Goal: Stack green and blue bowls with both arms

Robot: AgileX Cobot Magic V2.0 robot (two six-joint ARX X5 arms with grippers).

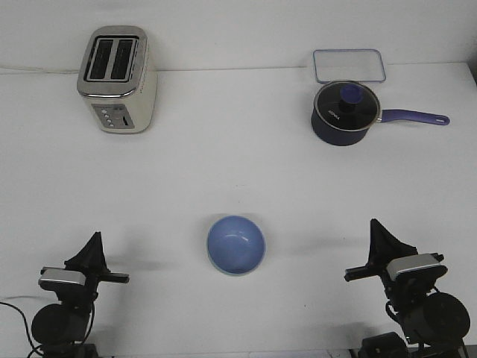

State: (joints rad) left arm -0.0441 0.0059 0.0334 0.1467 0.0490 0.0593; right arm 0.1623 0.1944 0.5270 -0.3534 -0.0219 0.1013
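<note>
The blue bowl (236, 245) sits on the white bench (238, 171) near the middle of its near edge, almost midway between the two arms. From the left end effector (93, 246) the bowl lies off to the right and about level; from the right end effector (378, 233) it lies off to the left. The gaps look much alike — the right one perhaps slightly nearer, though I would not lean on that. Being round, the bowl has no long axis, so either arm could take its rim from its own side.

The bowl is upright, mouth up. Inside it is light periwinkle blue, smooth and plain, and along its lower rim a pale greenish edge shows — this may be the green bowl sitting beneath it, already nested, but I cannot tell for sure. No separate green bowl shows anywhere on the bench.

Both end effectors point away from the near edge, each reading as a dark pointed shape holding nothing. Whether their fingers are spread or together I cannot tell.

Toward the far edge stand a toaster (117, 78) at the left and a lidded saucepan (344, 112) at the right.
</note>
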